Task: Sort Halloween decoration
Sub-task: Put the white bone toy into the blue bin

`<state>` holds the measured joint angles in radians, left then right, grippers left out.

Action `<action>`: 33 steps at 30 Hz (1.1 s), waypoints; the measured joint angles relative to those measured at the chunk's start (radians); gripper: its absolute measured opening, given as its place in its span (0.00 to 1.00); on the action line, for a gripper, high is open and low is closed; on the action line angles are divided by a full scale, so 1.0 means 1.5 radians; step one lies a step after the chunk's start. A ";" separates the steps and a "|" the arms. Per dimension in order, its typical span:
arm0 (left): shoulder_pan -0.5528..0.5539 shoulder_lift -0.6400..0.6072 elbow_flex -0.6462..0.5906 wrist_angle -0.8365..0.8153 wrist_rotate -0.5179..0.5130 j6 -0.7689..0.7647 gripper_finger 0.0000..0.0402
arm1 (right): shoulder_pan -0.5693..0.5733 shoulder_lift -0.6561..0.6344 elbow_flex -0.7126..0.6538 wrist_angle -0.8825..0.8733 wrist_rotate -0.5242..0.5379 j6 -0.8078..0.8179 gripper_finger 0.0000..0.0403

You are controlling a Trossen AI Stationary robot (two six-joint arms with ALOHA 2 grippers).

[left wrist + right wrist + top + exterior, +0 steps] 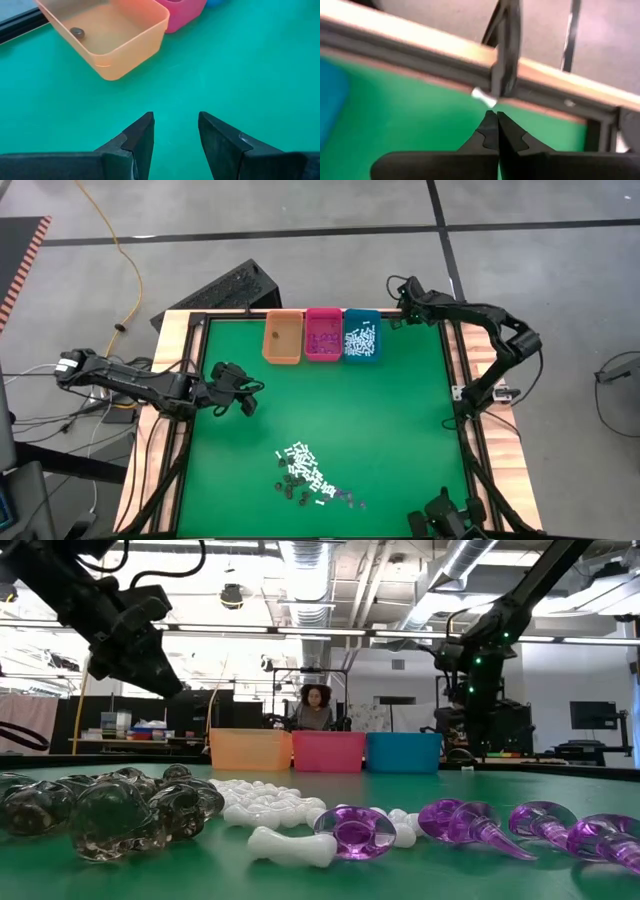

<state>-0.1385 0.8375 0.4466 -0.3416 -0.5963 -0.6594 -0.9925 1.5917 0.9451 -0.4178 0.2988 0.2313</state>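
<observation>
Here the left gripper hangs open and empty over the green table, near the orange bin; the right gripper moves, closed, near the far right corner.

The left pincer hangs open and empty over the green counter. Ahead, the orange bin holds one small dark bit, perhaps a decoration; a pink bin adjoins it.

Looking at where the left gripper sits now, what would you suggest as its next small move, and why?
Probably swing the left gripper back toward the pile of pieces near the table's front. Its fingers stand open with nothing between them, a dark piece already lies in the orange bin, and many pieces remain unsorted. The right gripper moves, shut, by the far corner.
</observation>
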 joint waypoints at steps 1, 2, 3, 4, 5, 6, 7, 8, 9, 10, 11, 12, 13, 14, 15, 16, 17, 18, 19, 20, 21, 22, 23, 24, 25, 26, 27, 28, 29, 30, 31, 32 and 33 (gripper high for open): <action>0.003 0.000 0.000 0.000 0.000 0.000 0.36 | -0.001 0.000 0.000 0.010 0.006 0.000 0.04; 0.006 0.000 0.000 0.000 0.000 0.002 0.36 | -0.003 0.000 0.000 0.017 0.007 -0.001 0.04; 0.009 0.000 0.000 0.000 0.000 0.004 0.36 | -0.004 0.000 0.000 0.020 0.007 -0.002 0.04; 0.012 0.000 0.000 0.000 0.000 0.006 0.36 | -0.005 0.000 0.000 0.021 0.007 -0.002 0.04; 0.015 0.000 0.000 0.000 0.000 0.007 0.36 | -0.007 0.000 0.000 0.022 0.008 -0.008 0.04; 0.018 0.000 0.000 0.000 0.000 0.007 0.36 | -0.010 0.001 0.000 0.023 0.008 -0.013 0.04; 0.021 0.000 0.000 0.000 0.000 0.007 0.36 | -0.013 0.001 0.000 0.026 0.008 -0.015 0.04; 0.023 0.000 0.000 0.000 0.000 0.008 0.36 | -0.014 0.001 0.000 0.031 0.008 -0.014 0.04; 0.026 0.000 0.000 0.000 0.000 0.008 0.36 | -0.017 0.001 0.000 0.034 0.007 -0.012 0.04; 0.027 0.000 0.000 0.000 0.000 0.007 0.36 | -0.017 0.001 0.000 0.038 0.005 -0.010 0.04; 0.030 0.000 0.000 0.000 0.000 0.008 0.36 | -0.015 0.001 0.000 0.041 -0.001 -0.008 0.04; 0.031 0.000 0.000 0.000 0.000 0.008 0.36 | -0.008 0.001 0.000 0.042 -0.003 -0.005 0.04; 0.033 0.000 0.000 0.000 0.000 0.008 0.36 | 0.000 0.001 0.000 0.042 -0.003 -0.009 0.04; 0.035 0.000 0.000 0.000 0.000 0.008 0.36 | 0.008 0.001 0.000 0.044 -0.002 -0.021 0.04; 0.036 0.000 0.000 0.000 0.000 0.008 0.36 | 0.014 0.001 0.000 0.049 -0.002 -0.035 0.04; 0.038 0.000 0.000 0.000 0.000 0.014 0.36 | 0.020 0.001 0.000 0.054 -0.002 -0.053 0.04; 0.040 0.000 0.000 0.000 -0.001 0.018 0.36 | 0.025 0.001 0.000 0.056 -0.002 -0.069 0.04; 0.042 0.000 0.000 0.001 -0.005 0.020 0.36 | 0.027 0.001 0.000 0.056 -0.002 -0.083 0.04; 0.044 0.000 0.000 0.001 -0.009 0.020 0.36 | 0.027 0.007 0.000 0.056 -0.001 -0.095 0.04; 0.047 0.000 0.000 0.001 -0.013 0.020 0.36 | 0.026 0.018 0.000 0.055 -0.001 -0.104 0.04; 0.051 0.000 0.000 0.002 -0.013 0.022 0.36 | 0.025 0.031 0.000 0.048 -0.001 -0.106 0.04; 0.054 0.000 0.000 0.002 -0.013 0.024 0.36 | 0.022 0.045 0.000 0.039 0.000 -0.109 0.04; 0.057 0.000 0.000 0.002 -0.012 0.026 0.36 | 0.021 0.060 -0.001 0.036 0.005 -0.114 0.04; 0.060 0.000 0.000 0.002 -0.012 0.029 0.36 | 0.022 0.072 0.001 0.038 0.012 -0.119 0.04; 0.063 0.000 0.000 0.002 -0.012 0.031 0.36 | 0.024 0.083 0.006 0.038 0.015 -0.122 0.04; 0.065 0.000 0.000 0.002 -0.012 0.033 0.36 | 0.024 0.093 0.012 0.040 0.015 -0.125 0.04; 0.069 0.000 0.000 0.002 -0.012 0.034 0.36 | 0.024 0.103 0.019 0.042 0.015 -0.126 0.04; 0.072 0.000 0.000 0.002 -0.013 0.036 0.36 | 0.025 0.112 0.026 0.042 0.016 -0.127 0.04; 0.076 0.000 0.000 0.002 -0.012 0.038 0.36 | 0.025 0.119 0.031 0.040 0.015 -0.127 0.04; 0.079 0.000 0.000 0.002 -0.012 0.038 0.36 | 0.025 0.124 0.037 0.036 0.013 -0.127 0.04; 0.082 0.000 0.000 0.002 -0.012 0.038 0.36 | 0.026 0.125 0.043 0.030 0.009 -0.127 0.04; 0.084 0.000 0.000 0.002 -0.012 0.038 0.36 | 0.031 0.125 0.050 0.024 0.007 -0.129 0.04; 0.086 0.000 0.000 0.002 -0.012 0.038 0.36 | 0.036 0.125 0.055 0.019 0.008 -0.137 0.04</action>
<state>-0.0094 0.8375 0.4466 -0.3386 -0.6144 -0.6019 -0.9389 1.7786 1.0273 -0.3891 0.3116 0.0254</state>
